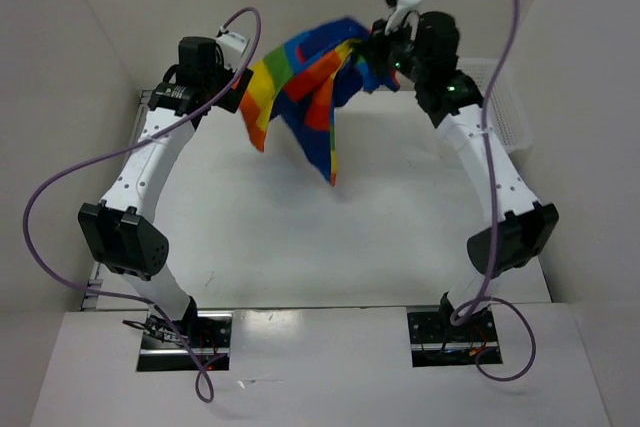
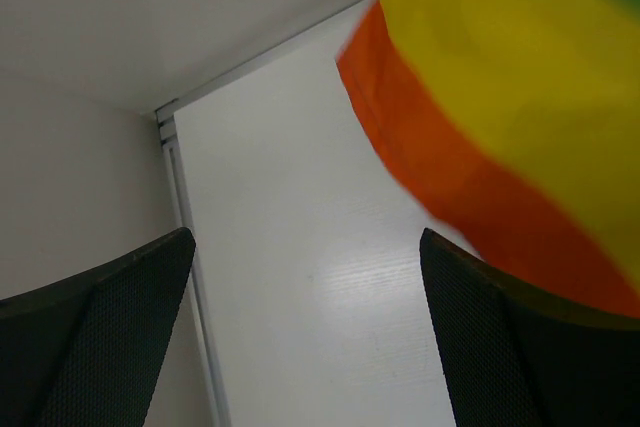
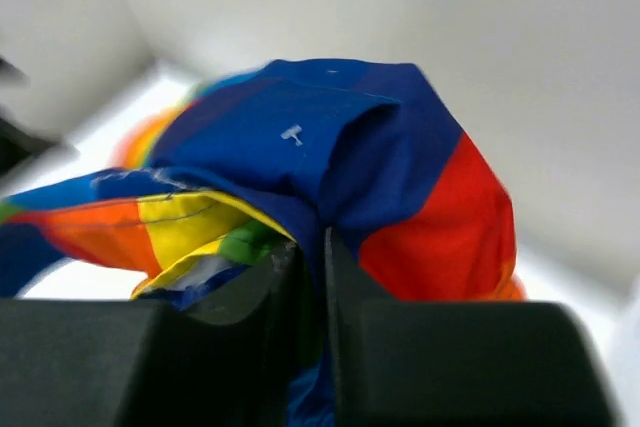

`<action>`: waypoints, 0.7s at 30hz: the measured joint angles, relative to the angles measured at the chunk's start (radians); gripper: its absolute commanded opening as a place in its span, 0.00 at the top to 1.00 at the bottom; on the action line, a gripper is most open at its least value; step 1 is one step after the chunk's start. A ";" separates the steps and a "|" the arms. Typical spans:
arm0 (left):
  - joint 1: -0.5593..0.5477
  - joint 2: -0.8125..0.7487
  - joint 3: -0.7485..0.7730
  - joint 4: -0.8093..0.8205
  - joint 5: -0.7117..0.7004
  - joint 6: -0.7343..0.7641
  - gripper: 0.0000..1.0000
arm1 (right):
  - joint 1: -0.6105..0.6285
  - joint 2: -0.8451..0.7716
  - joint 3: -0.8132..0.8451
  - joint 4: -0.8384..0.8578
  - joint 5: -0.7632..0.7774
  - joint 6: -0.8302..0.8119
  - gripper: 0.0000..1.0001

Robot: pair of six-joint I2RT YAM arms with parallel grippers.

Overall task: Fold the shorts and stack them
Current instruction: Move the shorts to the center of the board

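The rainbow-striped shorts (image 1: 300,87) hang in the air above the far middle of the table. My right gripper (image 1: 362,47) is shut on their upper right part; in the right wrist view the blue and red cloth (image 3: 330,137) bunches over the gripper (image 3: 312,247), whose jaws are pressed together. My left gripper (image 1: 240,82) is open at the shorts' left edge. In the left wrist view its gripper (image 2: 305,237) has nothing between its fingers (image 2: 480,317), and the yellow and orange stripes (image 2: 500,97) hang just to the right, close to the right finger.
A white mesh basket (image 1: 505,97) stands at the far right behind the right arm. The white table (image 1: 300,237) has walls at the back and on both sides. Purple cables loop above both arms.
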 measured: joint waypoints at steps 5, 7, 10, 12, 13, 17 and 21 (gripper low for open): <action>0.053 -0.035 -0.112 0.003 -0.039 0.035 0.00 | 0.024 0.119 -0.251 -0.021 0.016 0.119 0.00; 0.064 -0.035 -0.139 -0.003 -0.050 0.054 0.00 | 0.040 0.156 -0.312 -0.035 0.018 0.128 0.00; 0.031 -0.035 -0.150 -0.030 -0.060 0.090 0.00 | 0.058 0.169 -0.363 -0.052 0.090 0.112 0.00; -0.037 -0.038 -0.150 -0.056 -0.047 0.121 0.00 | 0.065 0.148 -0.389 -0.048 0.172 0.075 0.00; -0.089 -0.041 -0.150 -0.078 -0.030 0.137 0.00 | 0.064 0.126 -0.411 -0.047 0.204 0.060 0.03; -0.296 -0.052 -0.165 -0.167 0.129 0.158 0.00 | 0.033 0.021 -0.541 -0.056 0.253 0.039 0.13; -0.409 -0.051 -0.269 -0.179 0.212 0.129 0.00 | -0.015 -0.007 -0.645 -0.063 0.272 0.069 0.18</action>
